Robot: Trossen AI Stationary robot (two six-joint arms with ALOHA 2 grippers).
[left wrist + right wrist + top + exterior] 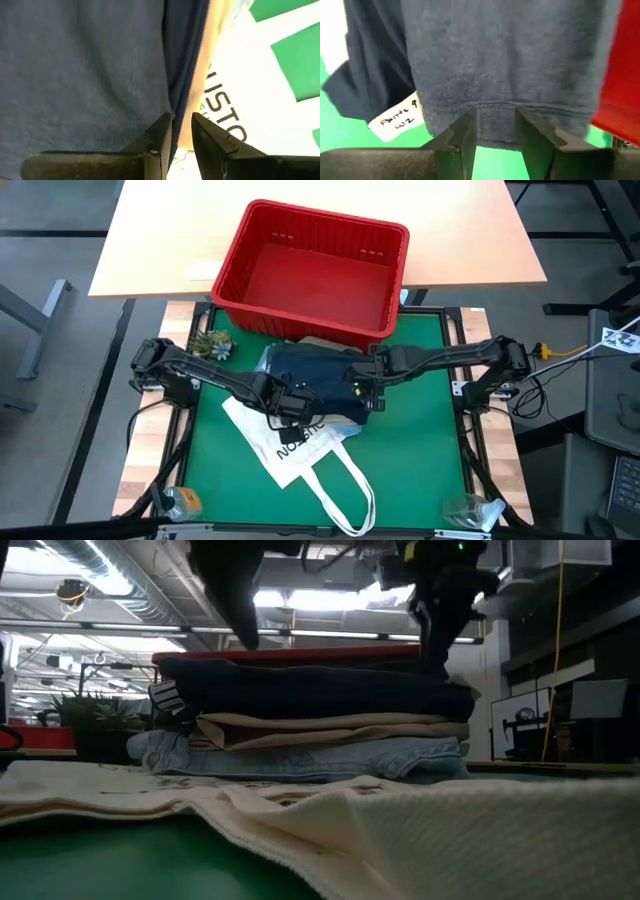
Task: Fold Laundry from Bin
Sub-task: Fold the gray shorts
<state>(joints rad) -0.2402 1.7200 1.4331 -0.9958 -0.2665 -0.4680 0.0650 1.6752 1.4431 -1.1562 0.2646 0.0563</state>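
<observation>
A white tote bag (300, 450) lies on the green counter (420, 450), partly under the folded laundry stack (315, 375): navy garment (310, 690) on top, beige cloth (330, 730), then jeans (300, 758). A small plant (212, 343) sits left. The red bin (315, 270) behind shows no contents. The left hand (288, 408), narrow, straddles the navy edge; the right hand (372, 392), partly open, sits at its hem.

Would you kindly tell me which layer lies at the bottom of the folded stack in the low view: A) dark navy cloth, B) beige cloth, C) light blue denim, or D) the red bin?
C: the light blue denim lies lowest, under the beige cloth and the dark navy cloth.
</observation>
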